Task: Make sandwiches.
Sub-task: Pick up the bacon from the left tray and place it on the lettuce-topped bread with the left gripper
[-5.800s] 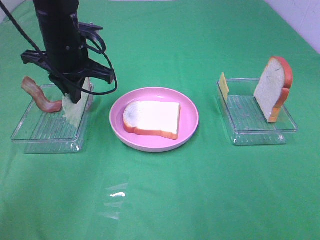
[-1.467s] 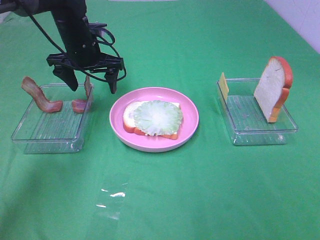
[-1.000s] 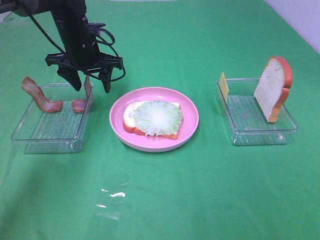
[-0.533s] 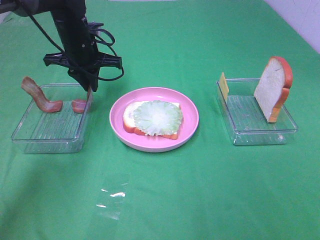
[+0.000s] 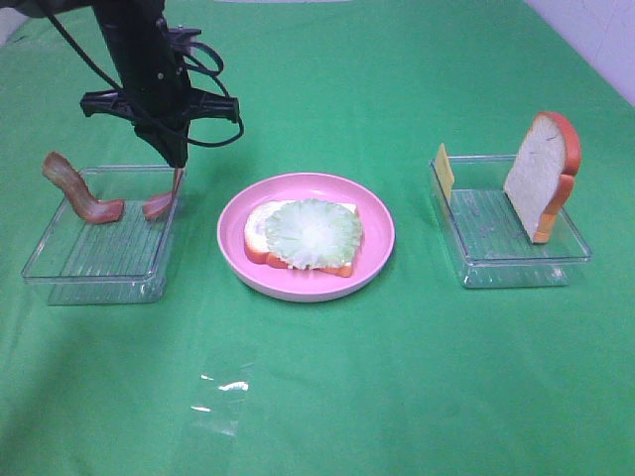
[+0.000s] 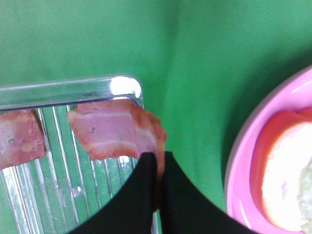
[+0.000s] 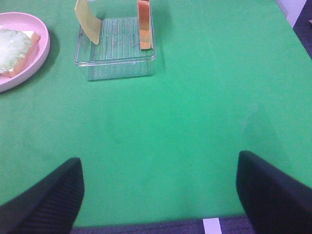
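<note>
On the pink plate lies a white bread slice with a pale green lettuce leaf on top. My left gripper is shut on the upper end of a red-brown bacon strip at the right edge of the left clear tray. The left wrist view shows the fingertips pinching that bacon strip. A second bacon strip leans in the same tray. My right gripper is open over bare cloth, well short of the right tray.
The right clear tray holds an upright bread slice and a thin yellow cheese square. Green cloth covers the whole table. The right wrist view shows the table's near edge.
My left gripper was already shut earlier and is now shut on the bacon strip. It has moved a short way at about the same height.
</note>
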### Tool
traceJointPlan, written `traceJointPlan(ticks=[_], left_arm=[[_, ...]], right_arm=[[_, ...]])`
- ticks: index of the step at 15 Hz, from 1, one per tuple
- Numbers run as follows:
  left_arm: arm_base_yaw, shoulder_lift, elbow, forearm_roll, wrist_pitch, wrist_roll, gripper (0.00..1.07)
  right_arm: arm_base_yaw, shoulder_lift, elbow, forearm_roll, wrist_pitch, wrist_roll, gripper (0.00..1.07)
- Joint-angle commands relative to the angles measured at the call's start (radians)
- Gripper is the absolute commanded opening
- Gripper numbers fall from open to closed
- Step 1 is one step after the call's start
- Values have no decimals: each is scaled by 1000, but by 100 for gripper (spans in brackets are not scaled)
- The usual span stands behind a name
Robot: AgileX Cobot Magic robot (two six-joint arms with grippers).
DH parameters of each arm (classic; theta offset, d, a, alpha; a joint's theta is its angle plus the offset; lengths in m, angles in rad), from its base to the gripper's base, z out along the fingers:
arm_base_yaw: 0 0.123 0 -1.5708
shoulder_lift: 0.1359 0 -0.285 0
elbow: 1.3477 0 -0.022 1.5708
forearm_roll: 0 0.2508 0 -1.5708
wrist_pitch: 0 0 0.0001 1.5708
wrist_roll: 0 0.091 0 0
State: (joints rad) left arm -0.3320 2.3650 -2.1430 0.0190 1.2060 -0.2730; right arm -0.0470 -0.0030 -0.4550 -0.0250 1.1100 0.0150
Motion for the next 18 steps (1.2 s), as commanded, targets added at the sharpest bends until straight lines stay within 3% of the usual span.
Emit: traceJointPlan(ticks=[1,7,9,14,18], left_arm=[[-4,-45,-2,-2,19,-5,0],[-29,-164,-10,-131,5,89,0],[-39,-164,-24,-256,3,145,0],[-39,-130,-24,-670,-22,325,0],[-56,-72,-24,-805,-17,400,0]], right_arm=[[-1,-30,2,-3,-2,-3,82],[-1,-30,2,-3,-2,-3,82],[-1,-30,2,-3,-2,-3,82],[-1,-30,2,-3,-2,-3,82],[-1,-30,2,-3,-2,-3,82]])
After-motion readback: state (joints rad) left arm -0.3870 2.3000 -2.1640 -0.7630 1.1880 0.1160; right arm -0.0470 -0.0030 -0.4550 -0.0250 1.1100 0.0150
